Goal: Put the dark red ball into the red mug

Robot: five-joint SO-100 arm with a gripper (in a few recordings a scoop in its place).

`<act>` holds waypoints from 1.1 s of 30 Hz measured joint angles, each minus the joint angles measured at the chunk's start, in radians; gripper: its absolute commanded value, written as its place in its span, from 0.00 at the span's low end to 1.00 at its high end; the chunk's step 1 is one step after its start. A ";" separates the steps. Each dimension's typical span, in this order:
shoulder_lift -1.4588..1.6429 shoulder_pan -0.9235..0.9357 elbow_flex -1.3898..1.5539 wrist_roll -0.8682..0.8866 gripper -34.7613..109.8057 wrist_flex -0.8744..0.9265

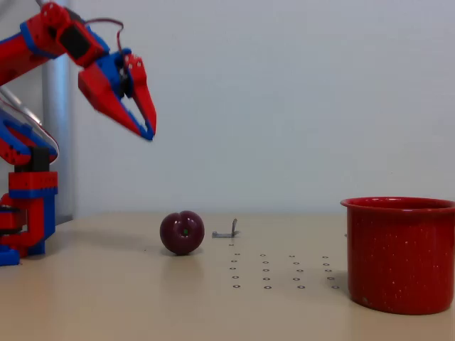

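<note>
The ball [182, 232] is seen on the table [106, 298], below the raised claw [148, 131], whose fingers meet, holding nothing; mug [399, 254] right of ball.

In the fixed view the ball [182, 232] sits on the table [106, 298] left of centre, the mug [399, 254] near right, well apart. A small clip-like piece [227, 231], hard to identify, lies just right of the ball. The gripper [146, 128] hangs high above, left of the ball.

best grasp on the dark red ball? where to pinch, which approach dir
Likely from above, with the fingers straddling the widest middle of the dark red ball. It is round, sits alone on the table, and the gripper already hangs above it, a little to the left. Its dimple faces the camera, so pinch the smooth left and right flanks.
</note>
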 measured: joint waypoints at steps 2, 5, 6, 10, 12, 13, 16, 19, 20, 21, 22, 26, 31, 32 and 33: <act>-0.015 0.000 -0.032 -0.072 0.23 0.025; -0.049 0.000 -0.072 -0.183 0.23 0.060; -0.067 0.000 -0.092 -0.190 0.23 0.061; -0.163 0.002 -0.155 -0.397 0.32 0.160; -0.206 0.021 -0.181 -0.489 0.36 0.175; -0.216 0.034 -0.196 -0.508 0.37 0.175; -0.219 0.052 -0.230 -0.591 0.39 0.175; -0.219 0.061 -0.238 -0.669 0.45 0.184; -0.218 0.064 -0.236 -0.669 0.48 0.178; -0.218 0.066 -0.232 -0.669 0.49 0.153; -0.218 0.071 -0.229 -0.647 0.50 0.138; -0.241 0.075 -0.222 -0.569 0.51 0.087; -0.403 0.118 -0.218 -0.620 0.49 0.018; -0.445 0.135 -0.219 -0.632 0.49 0.018; -0.482 0.147 -0.219 -0.641 0.49 0.018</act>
